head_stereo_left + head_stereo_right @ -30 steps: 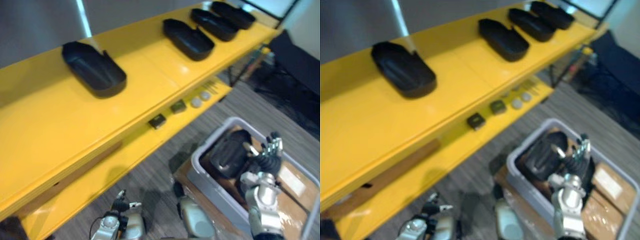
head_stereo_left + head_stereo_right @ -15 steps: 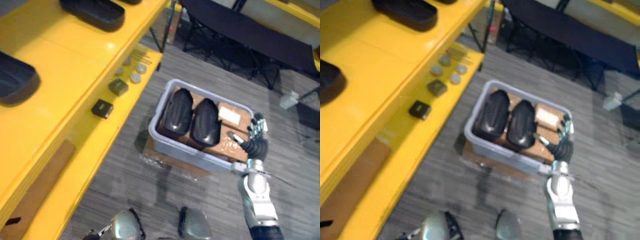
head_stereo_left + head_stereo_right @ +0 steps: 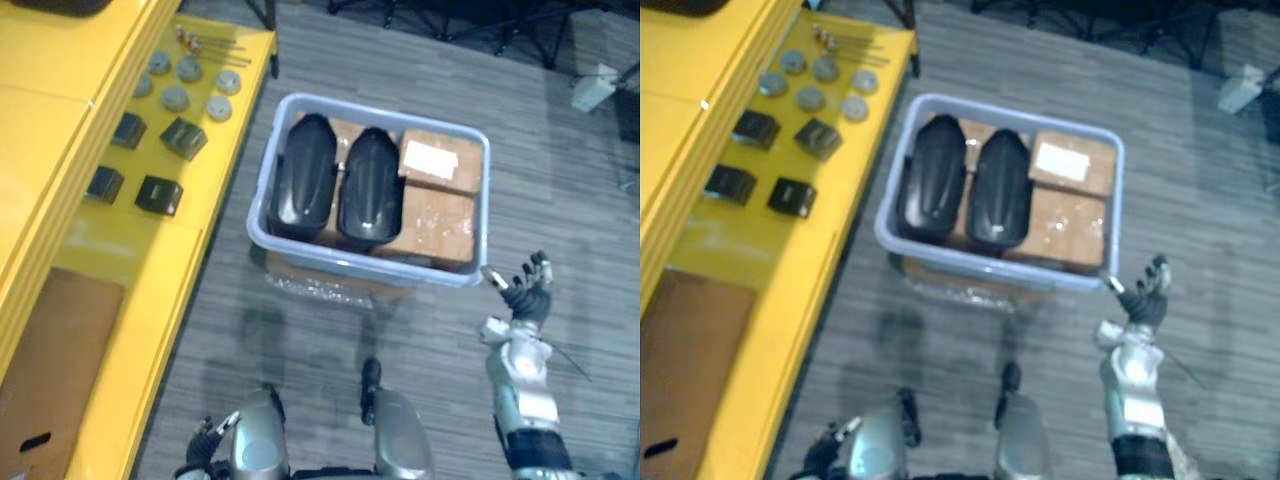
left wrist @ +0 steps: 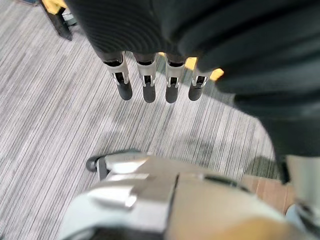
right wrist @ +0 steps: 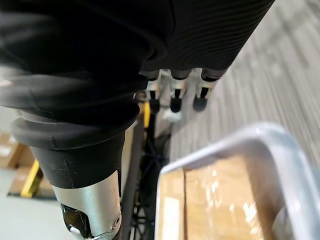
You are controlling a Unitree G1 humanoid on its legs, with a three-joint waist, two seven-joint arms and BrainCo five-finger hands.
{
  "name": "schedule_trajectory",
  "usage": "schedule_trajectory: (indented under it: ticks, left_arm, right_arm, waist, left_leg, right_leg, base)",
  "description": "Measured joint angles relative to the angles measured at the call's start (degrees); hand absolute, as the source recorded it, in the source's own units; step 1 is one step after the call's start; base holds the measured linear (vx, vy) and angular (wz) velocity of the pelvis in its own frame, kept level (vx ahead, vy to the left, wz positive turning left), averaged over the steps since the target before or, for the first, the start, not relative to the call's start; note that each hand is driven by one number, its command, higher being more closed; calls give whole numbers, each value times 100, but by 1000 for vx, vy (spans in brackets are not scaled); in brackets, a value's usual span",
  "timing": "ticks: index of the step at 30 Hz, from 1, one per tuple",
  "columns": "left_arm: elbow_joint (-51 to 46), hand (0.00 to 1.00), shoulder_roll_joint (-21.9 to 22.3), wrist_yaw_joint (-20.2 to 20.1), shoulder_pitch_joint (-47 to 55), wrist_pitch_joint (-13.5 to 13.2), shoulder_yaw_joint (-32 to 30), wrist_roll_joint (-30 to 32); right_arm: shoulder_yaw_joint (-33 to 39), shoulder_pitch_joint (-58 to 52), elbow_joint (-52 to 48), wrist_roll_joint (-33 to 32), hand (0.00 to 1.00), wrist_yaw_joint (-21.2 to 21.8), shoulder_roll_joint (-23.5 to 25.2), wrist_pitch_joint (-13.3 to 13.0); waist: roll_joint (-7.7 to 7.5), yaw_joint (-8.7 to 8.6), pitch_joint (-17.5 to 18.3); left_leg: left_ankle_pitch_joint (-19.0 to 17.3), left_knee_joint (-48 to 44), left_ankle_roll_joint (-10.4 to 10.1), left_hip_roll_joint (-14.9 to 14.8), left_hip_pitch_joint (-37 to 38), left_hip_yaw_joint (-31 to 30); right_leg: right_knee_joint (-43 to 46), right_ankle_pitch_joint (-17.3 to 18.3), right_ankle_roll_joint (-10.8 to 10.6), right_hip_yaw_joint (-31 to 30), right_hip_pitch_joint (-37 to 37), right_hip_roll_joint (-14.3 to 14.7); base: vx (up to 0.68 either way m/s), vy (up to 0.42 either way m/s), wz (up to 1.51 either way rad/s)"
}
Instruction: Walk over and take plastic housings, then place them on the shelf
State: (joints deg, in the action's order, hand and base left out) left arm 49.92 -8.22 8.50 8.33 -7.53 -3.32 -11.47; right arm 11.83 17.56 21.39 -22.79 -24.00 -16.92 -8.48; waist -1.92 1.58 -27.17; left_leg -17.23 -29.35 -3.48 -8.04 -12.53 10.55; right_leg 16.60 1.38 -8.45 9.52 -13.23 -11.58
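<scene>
1. Left eye view puts the yellow shelf far out to the left of both hands. Small dark blocks and grey discs sit on its lower level.
2. The left hand hangs low over the floor, with straight, relaxed fingers and nothing in it.
3. The plastic housings lie side by side with their domed backs up in a grey bin. The bin is ahead of the left hand and off to its right.
4. Cardboard boxes fill the rest of the bin, between the housings and the right hand.
5. The right hand is raised just beside the bin's near right corner. Its fingers are spread and empty, and it is touching nothing.
6. Handling, as a judgement:
   - The housings look like thin, rigid moulded shells, so they are probably light but smooth and glossy enough to slide in the fingers.
   - They are long and rounded, so a pinch on the crown would likely slip.
   - A better hold would be across the narrow width, with fingers over one long edge and the thumb under the other.
   - The nearer housing, closest to the right hand, seems the easier one to reach first.
   - The pair sit tight together and against the boxes, leaving little room to get fingers down between them.
</scene>
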Motion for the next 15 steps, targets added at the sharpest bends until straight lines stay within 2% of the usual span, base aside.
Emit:
schedule_trajectory:
  ticks: [2, 3, 4, 5, 7, 10, 11, 13, 15]
  left_arm:
    - [5, 0, 20, 15, -83, 28, 3, -165]
    - [7, 0, 27, 16, -93, 33, 4, -168]
    - [24, 0, 33, 13, -93, 49, 10, -168]
    - [42, 0, 69, 7, -92, 56, 10, -169]
    - [79, 0, 133, -6, -90, 59, 10, -207]
    - [104, 0, 207, -102, -79, 60, 20, -230]
    - [143, 0, 238, -195, -79, 48, 106, -280]
    - [262, 0, 240, -260, -79, 36, 181, -393]
    - [362, 0, 250, -302, -73, 36, 245, -431]
  right_arm:
    - [68, 782, 734, -1, 0, -190, -407, 86]
    - [69, 973, 927, -2, 0, -224, -546, 120]
    - [62, 1365, 1336, -3, 0, -232, -784, 177]
    - [39, 1762, 1691, -26, 0, -225, -1041, 222]
    - [26, 2195, 2016, -108, 0, -226, -1354, 219]
    - [-175, 2906, 2602, -103, 0, -232, -1835, 227]
    - [-258, 3167, 2855, -102, 0, -245, -2022, 256]
    - [-267, 3354, 3046, -100, 0, -286, -2076, 286]
    - [-422, 3493, 3310, -86, 0, -351, -2178, 435]
  waist:
    - [33, 229, -47]
    - [41, 265, -56]
    - [54, 376, -64]
    - [124, 445, -103]
    - [244, 453, -171]
    - [385, 589, -246]
    - [490, 613, -301]
    - [522, 666, -311]
    - [548, 711, -314]
  left_leg:
    - [140, 99, 30, 143, -201, -157]
    - [184, 123, 38, 191, -246, -197]
    - [265, 192, 55, 266, -295, -224]
    - [312, 196, 75, 323, -353, -276]
    - [372, 202, 126, 433, -437, -400]
    - [533, 317, 180, 610, -622, -441]
    - [553, 288, 197, 658, -708, -503]
    - [562, 279, 211, 687, -776, -506]
    - [563, 259, 211, 705, -814, -531]
  right_leg:
    - [-66, -114, 0, 111, -120, -107]
    - [-87, -135, -7, 148, -134, -146]
    - [-119, -189, -18, 158, -183, -200]
    - [-124, -220, -26, 195, -199, -252]
    - [-109, -235, -47, 321, -194, -358]
    - [-98, -314, -79, 353, -390, -523]
    - [-98, -336, -88, 407, -415, -567]
    - [-84, -347, -87, 418, -485, -596]
    - [-84, -351, -86, 440, -499, -614]
  base:
    - [-146, 31, 31]
    - [-127, 33, 35]
    - [-76, 27, 29]
    - [-86, 40, 29]
    - [-74, 51, 36]
    - [-70, 63, 26]
    - [-52, 59, 22]
    - [-30, 48, 10]
    - [3, 15, 5]
